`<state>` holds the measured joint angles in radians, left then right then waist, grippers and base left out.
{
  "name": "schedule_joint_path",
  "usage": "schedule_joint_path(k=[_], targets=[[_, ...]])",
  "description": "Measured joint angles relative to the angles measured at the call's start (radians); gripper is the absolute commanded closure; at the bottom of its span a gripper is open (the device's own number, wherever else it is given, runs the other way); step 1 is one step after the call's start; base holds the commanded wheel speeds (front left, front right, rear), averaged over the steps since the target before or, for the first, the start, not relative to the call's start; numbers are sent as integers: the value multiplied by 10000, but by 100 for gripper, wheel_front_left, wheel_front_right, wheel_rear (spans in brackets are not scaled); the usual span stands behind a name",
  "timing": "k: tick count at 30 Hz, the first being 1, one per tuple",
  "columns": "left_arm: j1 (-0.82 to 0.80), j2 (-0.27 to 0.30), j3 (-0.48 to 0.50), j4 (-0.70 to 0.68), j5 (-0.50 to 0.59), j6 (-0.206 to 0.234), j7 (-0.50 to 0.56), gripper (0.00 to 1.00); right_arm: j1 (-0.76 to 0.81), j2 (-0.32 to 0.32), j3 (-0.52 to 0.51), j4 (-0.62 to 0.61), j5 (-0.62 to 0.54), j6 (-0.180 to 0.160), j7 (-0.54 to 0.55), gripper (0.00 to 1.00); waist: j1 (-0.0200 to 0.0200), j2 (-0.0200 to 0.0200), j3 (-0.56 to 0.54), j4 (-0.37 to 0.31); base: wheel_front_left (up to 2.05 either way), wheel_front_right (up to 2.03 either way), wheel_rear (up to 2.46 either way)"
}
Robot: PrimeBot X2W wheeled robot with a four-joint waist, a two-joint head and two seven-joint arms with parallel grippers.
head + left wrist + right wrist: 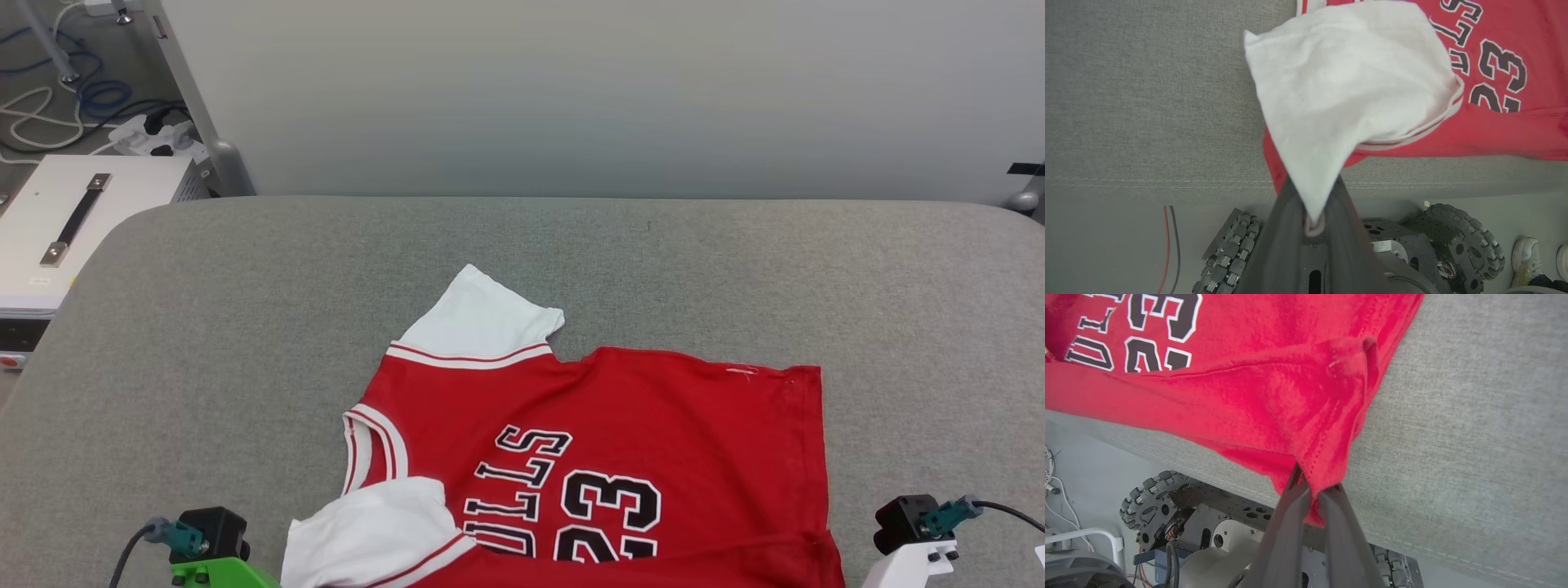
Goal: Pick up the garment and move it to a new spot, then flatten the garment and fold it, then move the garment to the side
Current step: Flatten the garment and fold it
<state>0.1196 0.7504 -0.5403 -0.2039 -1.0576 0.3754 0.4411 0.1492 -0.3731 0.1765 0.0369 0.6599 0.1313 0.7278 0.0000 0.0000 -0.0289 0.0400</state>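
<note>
The garment [620,441] is a red jersey T-shirt with white sleeves and a black "BULLS 23" print. It lies print-up near the front edge of the grey table [245,327], collar to the left. In the left wrist view my left gripper [1312,200] is shut on the tip of a white sleeve [1347,77], pulled out past the table's front edge. In the right wrist view my right gripper [1314,490] is shut on a red hem corner [1327,457], also drawn over the edge. Both wrists show low in the head view, left [204,543] and right [918,531].
A white box with a black handle [82,220] stands left of the table, with cables and a power strip [155,135] behind it. A pale wall runs behind the table. My wheeled base [1445,245] sits under the front edge; a person's shoe [1527,257] is beside it.
</note>
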Motion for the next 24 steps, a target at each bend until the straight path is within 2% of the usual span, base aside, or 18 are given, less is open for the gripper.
schedule_joint_path(k=[11,12,13,14,15,19,24], targets=[[-739,-679,-236,1216,2,-506,-75,100,16,412,-295,98,-418,0,-522,100,0,0,456,-78,0,0,0],[-796,-744,-291,1367,4,-548,-75,100,16,443,-299,159,-418,0,-556,90,0,0,492,-86,0,0,0],[-828,-834,-318,1522,0,-558,-73,58,16,479,-307,215,-416,0,-600,31,0,0,527,-94,0,0,0],[-841,-911,-347,1643,-13,-562,-29,36,16,508,-314,251,-416,0,-644,0,0,0,553,-100,0,0,0],[-847,-966,-393,1745,-38,-621,13,0,17,522,-322,265,-420,0,-734,0,0,0,581,-106,0,0,0],[-957,-1095,-351,1996,48,-708,-337,0,18,585,-546,236,-637,0,-1452,0,0,0,625,-85,0,0,0],[-1310,-1080,-96,1939,447,-719,-1080,0,-7,961,-1135,-59,-1363,0,-2970,0,0,0,562,-42,0,0,0]])
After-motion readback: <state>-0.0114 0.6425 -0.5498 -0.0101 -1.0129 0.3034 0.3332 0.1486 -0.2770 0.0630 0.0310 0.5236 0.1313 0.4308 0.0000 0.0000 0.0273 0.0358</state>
